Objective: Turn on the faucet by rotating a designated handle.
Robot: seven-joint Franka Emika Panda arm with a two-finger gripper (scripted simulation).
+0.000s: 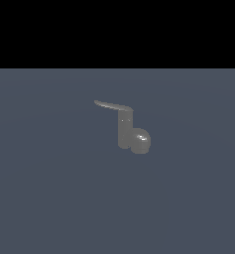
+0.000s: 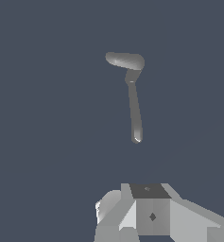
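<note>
Well short of the faucet, the pale grey, blocky gripper (image 2: 151, 215) is showing only its body in the wrist view; its fingertips are lying out of the picture, so whether they are standing wide or narrow cannot be told. Nothing appears to be gripped, and the exterior view is not showing the arm at all.

Ahead of the gripper, the thin flat grey lever handle (image 2: 134, 111) is pointing its rounded free tip toward the camera, well apart from it. The handle is projecting sideways from the top of the small dull grey metallic faucet (image 1: 126, 130), an upright post with a glossy rounded bulb at its base. In the exterior view the handle (image 1: 111, 105) is reaching toward that view's left from the post, and the faucet is standing alone on the plain dark blue-grey floor (image 1: 49, 198).

The approach looks to be the step in hand. Doing it well likely means coming in beside the handle's free tip, far from the post, and pushing sideways around the post rather than pressing down.
</note>
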